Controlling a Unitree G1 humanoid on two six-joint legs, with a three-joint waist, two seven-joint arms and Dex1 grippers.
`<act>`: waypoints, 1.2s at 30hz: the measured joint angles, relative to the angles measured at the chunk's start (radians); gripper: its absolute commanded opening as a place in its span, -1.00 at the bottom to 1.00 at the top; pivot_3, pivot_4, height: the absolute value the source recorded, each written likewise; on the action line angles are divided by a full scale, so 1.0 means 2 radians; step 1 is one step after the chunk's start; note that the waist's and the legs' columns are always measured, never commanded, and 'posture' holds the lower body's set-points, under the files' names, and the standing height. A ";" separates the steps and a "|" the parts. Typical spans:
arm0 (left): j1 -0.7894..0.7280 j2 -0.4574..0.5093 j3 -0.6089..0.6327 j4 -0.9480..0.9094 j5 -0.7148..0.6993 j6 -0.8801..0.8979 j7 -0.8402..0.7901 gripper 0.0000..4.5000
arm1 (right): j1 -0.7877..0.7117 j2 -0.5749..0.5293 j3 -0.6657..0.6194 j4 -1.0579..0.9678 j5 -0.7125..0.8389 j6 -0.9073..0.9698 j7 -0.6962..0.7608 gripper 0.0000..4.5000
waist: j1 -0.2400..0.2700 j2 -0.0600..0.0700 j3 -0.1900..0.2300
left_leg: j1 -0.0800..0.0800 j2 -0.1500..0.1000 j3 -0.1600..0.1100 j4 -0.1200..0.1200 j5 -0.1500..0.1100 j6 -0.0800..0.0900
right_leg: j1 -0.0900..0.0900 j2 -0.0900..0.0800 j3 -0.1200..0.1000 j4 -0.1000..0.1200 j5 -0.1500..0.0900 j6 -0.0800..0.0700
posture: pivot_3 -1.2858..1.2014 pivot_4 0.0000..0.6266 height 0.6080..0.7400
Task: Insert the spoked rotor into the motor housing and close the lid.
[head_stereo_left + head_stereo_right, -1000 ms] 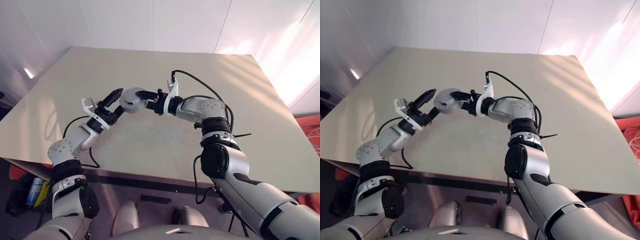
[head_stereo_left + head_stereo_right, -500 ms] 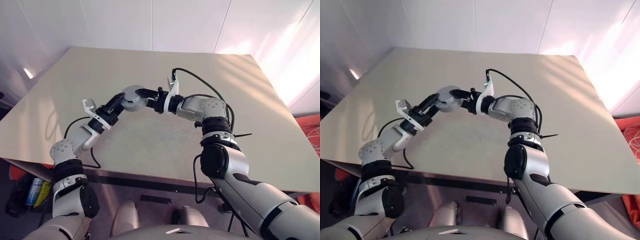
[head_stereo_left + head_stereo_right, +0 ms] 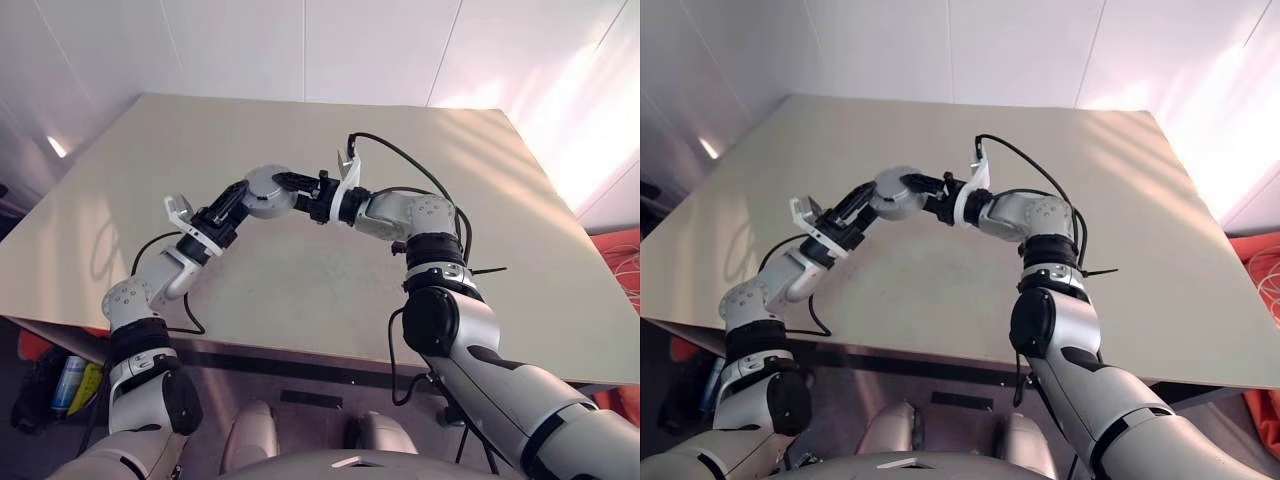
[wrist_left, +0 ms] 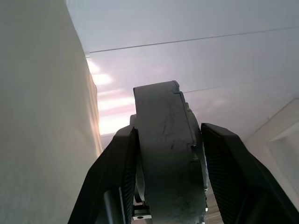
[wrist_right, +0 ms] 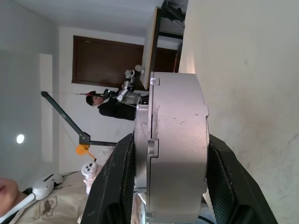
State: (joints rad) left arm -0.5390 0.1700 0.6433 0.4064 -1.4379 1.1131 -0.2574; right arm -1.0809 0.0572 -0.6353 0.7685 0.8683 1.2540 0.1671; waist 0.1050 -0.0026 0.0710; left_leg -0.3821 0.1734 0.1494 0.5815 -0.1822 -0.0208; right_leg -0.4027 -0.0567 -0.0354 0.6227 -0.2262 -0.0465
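Above the table [image 3: 300, 290], clamped from both sides: grey motor housing [image 3: 266, 192] between left gripper [image 3: 243, 196] and right gripper [image 3: 290, 185]. Risk of dropping or twisting if either grip loosens unevenly.

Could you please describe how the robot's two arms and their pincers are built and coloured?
Both arms are silver-grey shells with black joint bands and rounded black elbow housings. Each ends in a white bracket at the wrist and a pincer of two broad black fingers: the left pincer, the right pincer. Black cables loop outside both forearms, the right arm's arching high over its wrist.
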 measured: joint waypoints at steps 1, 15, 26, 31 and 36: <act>0.001 -0.002 0.000 -0.002 -0.008 0.000 0.006 -0.18 | 0.000 -0.001 0.000 -0.002 0.002 0.000 0.002 -0.09 | 0.000 0.000 0.000 | 0.000 0.000 0.000 0.000 0.000 0.000 | 0.000 0.000 0.000 0.000 0.000 0.000 | 0.03 -1.00 1.00; 0.015 -0.015 -0.008 -0.024 -0.041 0.002 0.042 -0.39 | -0.001 -0.005 0.001 -0.013 0.003 -0.002 0.002 -0.09 | 0.000 0.000 0.000 | 0.000 0.000 0.000 0.000 0.000 0.000 | 0.000 0.000 0.000 0.000 0.000 0.000 | 0.03 -1.00 1.00; 0.016 -0.019 -0.008 -0.028 -0.044 -0.001 0.049 -0.41 | -0.001 -0.006 0.003 -0.016 0.003 -0.004 0.002 -0.09 | 0.000 0.000 0.000 | 0.000 0.000 0.000 0.000 0.000 0.000 | 0.000 0.000 0.000 0.000 0.000 0.000 | 0.03 -1.00 1.00; 0.017 -0.021 -0.008 -0.028 -0.047 -0.006 0.050 -0.41 | -0.001 -0.006 0.012 -0.019 -0.001 -0.011 0.007 -0.09 | 0.000 0.000 0.000 | 0.000 0.000 0.000 0.000 0.000 0.000 | 0.000 0.000 0.000 0.000 0.000 0.000 | 0.03 -1.00 1.00; 0.020 -0.021 -0.008 -0.030 -0.052 -0.008 0.050 -0.41 | 0.000 -0.005 0.021 -0.020 -0.003 -0.015 0.013 -0.09 | 0.000 0.000 0.000 | 0.000 0.000 0.000 0.000 0.000 0.000 | 0.000 0.000 0.000 0.000 0.000 0.000 | 0.03 -1.00 1.00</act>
State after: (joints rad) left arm -0.4986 0.1275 0.6271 0.3471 -1.5410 1.0979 -0.1566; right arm -1.0811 0.0463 -0.5934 0.7282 0.8625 1.2243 0.1939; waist 0.1052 -0.0028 0.0709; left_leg -0.3819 0.1733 0.1495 0.5822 -0.1822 -0.0209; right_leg -0.4020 -0.0567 -0.0354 0.6230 -0.2262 -0.0464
